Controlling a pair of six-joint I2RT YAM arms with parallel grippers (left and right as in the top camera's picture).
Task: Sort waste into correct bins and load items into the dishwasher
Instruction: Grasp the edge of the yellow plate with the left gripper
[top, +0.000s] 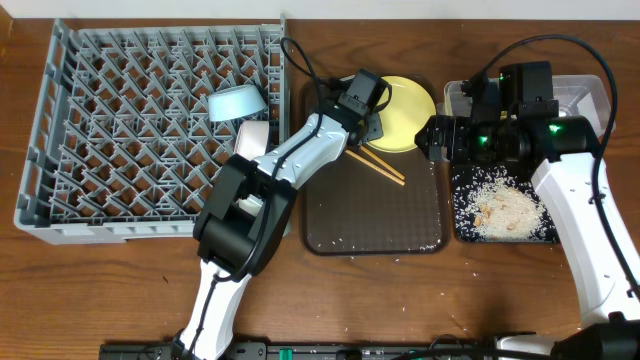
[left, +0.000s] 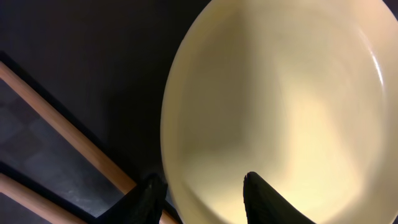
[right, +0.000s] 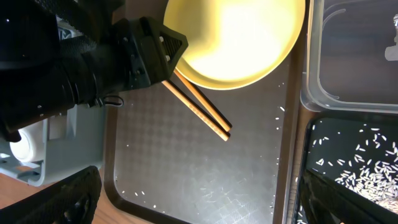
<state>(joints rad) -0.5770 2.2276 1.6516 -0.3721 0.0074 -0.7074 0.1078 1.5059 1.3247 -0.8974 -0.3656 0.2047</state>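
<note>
The left arm (top: 300, 148) is wearing glossy white shells between chunky black joints, with a black cable (top: 300, 57) curling off its twelve o'clock end. Over at three o'clock, the right arm (top: 575, 200) is showing the same white casing. Green lights (top: 555, 127) are glowing on its black housings and a second cable (top: 555, 38) is arcing above. Its fingers (right: 62, 199) are looking matte black and blunt.

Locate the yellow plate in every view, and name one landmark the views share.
Overhead: the yellow plate sits at upper centre, at the far end of the brown tray.
Left wrist: the plate fills the centre and right of the picture.
Right wrist: the plate is at top centre, cut off by the upper edge.
Shared landmark: the wooden chopsticks, lying beside the plate's rim.
</note>
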